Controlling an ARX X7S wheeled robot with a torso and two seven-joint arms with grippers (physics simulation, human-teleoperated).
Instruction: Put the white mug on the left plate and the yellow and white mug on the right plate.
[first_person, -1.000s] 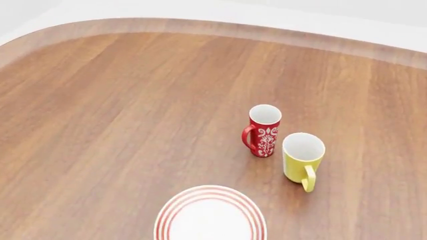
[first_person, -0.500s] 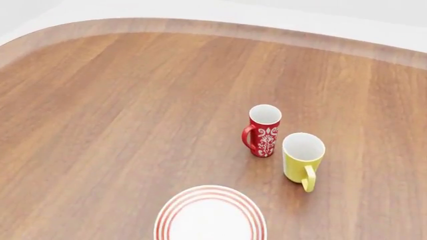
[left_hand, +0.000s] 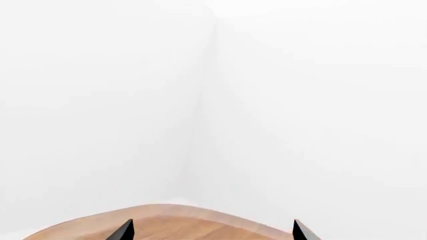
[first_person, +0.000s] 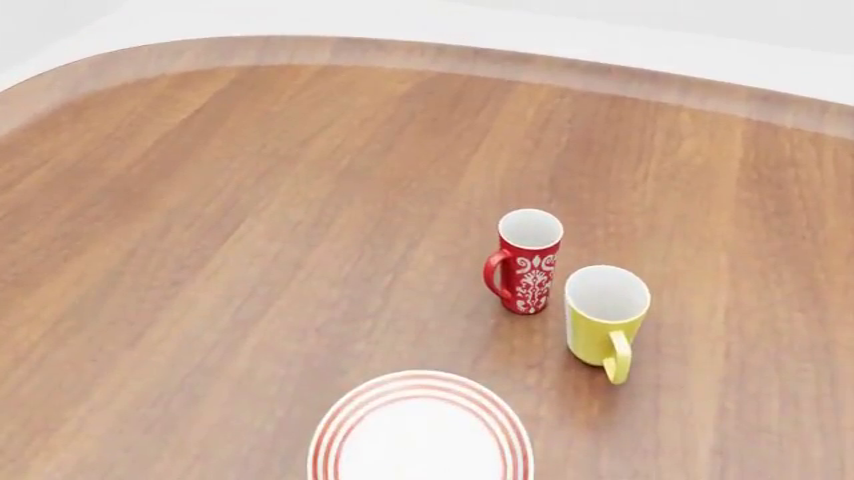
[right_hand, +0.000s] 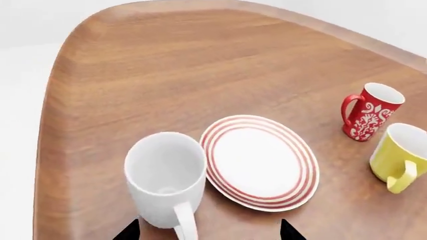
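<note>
The white mug (right_hand: 167, 177) stands upright on the table, touching or just beside a red-ringed plate (right_hand: 260, 162); I cannot tell whether this is the left plate or the right plate. My right gripper (right_hand: 208, 231) is open just short of the mug, whose handle points back between the fingertips. The yellow and white mug (first_person: 606, 318) (right_hand: 400, 156) stands upright beyond the plate (first_person: 420, 432), handle toward me. My left gripper (left_hand: 212, 232) is open and empty, facing a white wall over the table's edge. Neither gripper shows in the head view.
A red mug with a white floral pattern (first_person: 527, 262) (right_hand: 370, 112) stands close behind the yellow one. The wooden table (first_person: 240, 220) has a curved far rim (first_person: 400, 45) and a rounded edge (right_hand: 50, 125) near the white mug.
</note>
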